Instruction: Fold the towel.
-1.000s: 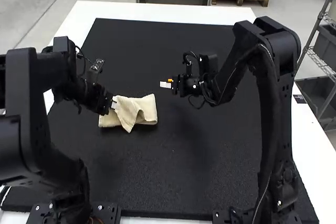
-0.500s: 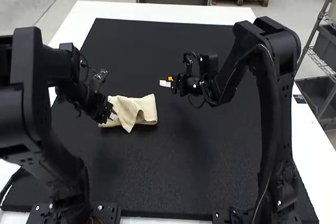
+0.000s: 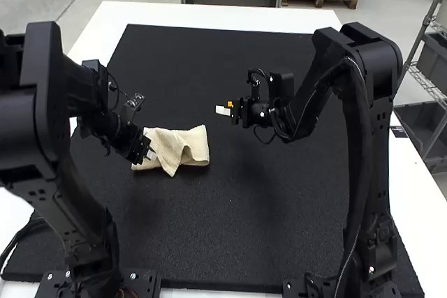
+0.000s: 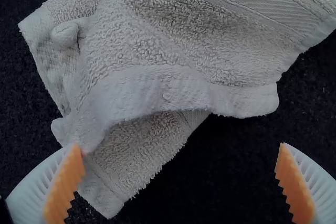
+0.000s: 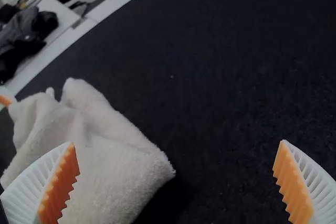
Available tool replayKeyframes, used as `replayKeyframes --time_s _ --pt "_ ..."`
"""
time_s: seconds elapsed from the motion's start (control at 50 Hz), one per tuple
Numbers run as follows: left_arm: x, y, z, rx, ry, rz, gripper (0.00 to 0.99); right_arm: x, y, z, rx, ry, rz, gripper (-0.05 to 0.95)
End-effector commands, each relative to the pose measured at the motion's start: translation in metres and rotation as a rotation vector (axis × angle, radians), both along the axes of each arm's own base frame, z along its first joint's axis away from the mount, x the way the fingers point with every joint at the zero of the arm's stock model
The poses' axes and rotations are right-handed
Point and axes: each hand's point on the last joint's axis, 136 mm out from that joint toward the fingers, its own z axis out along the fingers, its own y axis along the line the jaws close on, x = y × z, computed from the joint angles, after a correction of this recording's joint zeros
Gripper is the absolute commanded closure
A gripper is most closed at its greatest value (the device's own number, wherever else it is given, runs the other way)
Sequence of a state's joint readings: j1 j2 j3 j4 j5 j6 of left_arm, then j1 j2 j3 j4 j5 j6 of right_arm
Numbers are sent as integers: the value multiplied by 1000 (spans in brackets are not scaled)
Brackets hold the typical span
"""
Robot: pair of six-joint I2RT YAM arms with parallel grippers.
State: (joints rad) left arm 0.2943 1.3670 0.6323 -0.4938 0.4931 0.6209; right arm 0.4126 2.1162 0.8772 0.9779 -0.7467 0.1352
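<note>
While the towel (image 3: 198, 146) is lying part-folded & rumpled at left of the mat (image 3: 230, 221), L gripper (image 4: 180, 148) is hovering at its left end, fingers spread, holding nil. R gripper (image 5: 177, 144), also parted & empty, is hanging well to the right. Step, prob.: taking up loose edge; next move is needing a firm pinch, then fold-over.

The towel (image 4: 157, 45) was cloth, rough with looped pile, its woven band flatter and ribbed. To my eye the black mat (image 3: 230, 228) looked matt and grainy, the white worktop (image 3: 209, 15) smooth, and the orange pads (image 4: 67, 182) ridged.
</note>
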Motion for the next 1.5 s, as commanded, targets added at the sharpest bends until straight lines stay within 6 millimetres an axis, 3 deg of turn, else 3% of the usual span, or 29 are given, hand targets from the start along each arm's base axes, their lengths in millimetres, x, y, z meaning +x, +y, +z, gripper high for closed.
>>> replayKeyframes --time_s 0.0,0.58,0.9,1.18,1.3,1.48 --pt "4 -2 3 5 -18 -32 146 4 -8 3 7 -13 -3 44" --pt "-7 -9 34 -9 -32 -60 146 6 -13 -2 3 -8 -8 44" --pt "-17 -13 31 -8 -11 -88 148 8 -13 1 10 -18 -13 44" --pt "-25 -38 25 -11 5 -185 146 12 -19 -1 9 -17 -26 44" --pt "-18 -48 22 -16 -13 -188 146 13 -21 -2 8 -16 -31 44" --pt "-24 -51 12 -22 17 -188 146 20 -30 -2 9 -14 -54 44"
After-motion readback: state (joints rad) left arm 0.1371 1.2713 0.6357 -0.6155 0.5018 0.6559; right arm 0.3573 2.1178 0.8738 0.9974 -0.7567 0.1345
